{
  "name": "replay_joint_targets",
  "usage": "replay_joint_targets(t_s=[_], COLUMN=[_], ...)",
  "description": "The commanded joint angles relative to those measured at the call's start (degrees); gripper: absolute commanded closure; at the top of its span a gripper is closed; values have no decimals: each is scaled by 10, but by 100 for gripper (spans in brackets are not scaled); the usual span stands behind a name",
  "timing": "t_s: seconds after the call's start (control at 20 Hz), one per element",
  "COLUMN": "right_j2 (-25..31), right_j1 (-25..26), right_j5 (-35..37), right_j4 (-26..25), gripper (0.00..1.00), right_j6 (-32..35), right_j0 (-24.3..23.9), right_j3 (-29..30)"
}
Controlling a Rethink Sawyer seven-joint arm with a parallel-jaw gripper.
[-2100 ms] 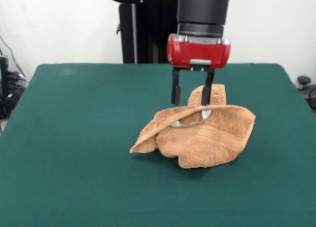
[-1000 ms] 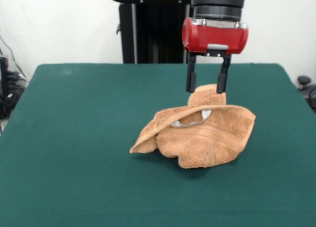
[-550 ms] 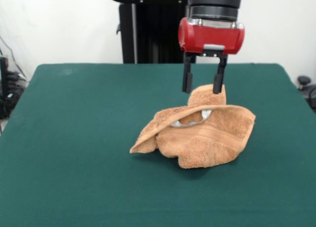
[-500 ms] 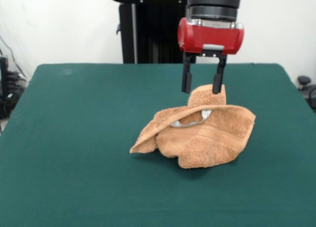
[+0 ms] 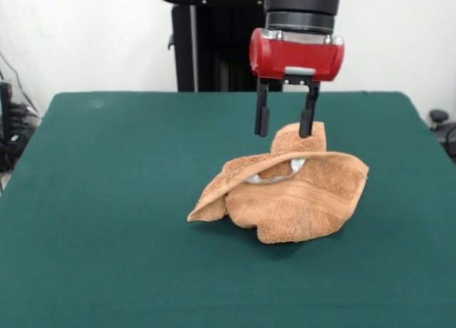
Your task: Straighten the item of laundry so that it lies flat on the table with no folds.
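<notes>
On my front view the arm (image 5: pixel 303 3) drops in from the top edge, right of centre, its black wrist tilted and the red gripper body squarely below it. The gripper (image 5: pixel 284 121) points down at a tilt. I read its jaws as open, the two black fingers (image 5: pixel 262 118) parted with bare green showing between them, and nothing held. The frame-left finger hangs clear over the table; the frame-right finger tip overlaps the top of the towel's raised peak, and I cannot tell whether it touches the cloth or sits just behind it.

The towel (image 5: pixel 292 196) lies bunched a little right of the frame's centre, on the table (image 5: pixel 107 200). It is far from flat: a hump stands up at its back, a long rolled edge arcs across the middle, and a pointed flap trails toward the lower left. A woven band runs across the front face. A small grey-white label (image 5: pixel 274 175) peeks from under the arcing fold. The robot's black pedestal (image 5: pixel 214 43) stands behind the table, top centre.
</notes>
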Motion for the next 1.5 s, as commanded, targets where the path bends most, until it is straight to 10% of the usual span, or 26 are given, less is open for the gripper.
replay_joint_targets(t_s=[0.05, 1.5], right_j2=[36, 41], right_j1=[60, 103], right_j5=[-22, -70], right_j4=[-29, -35], gripper=[0, 0], right_j6=[70, 85], right_j0=[-5, -8], right_j3=[44, 46])
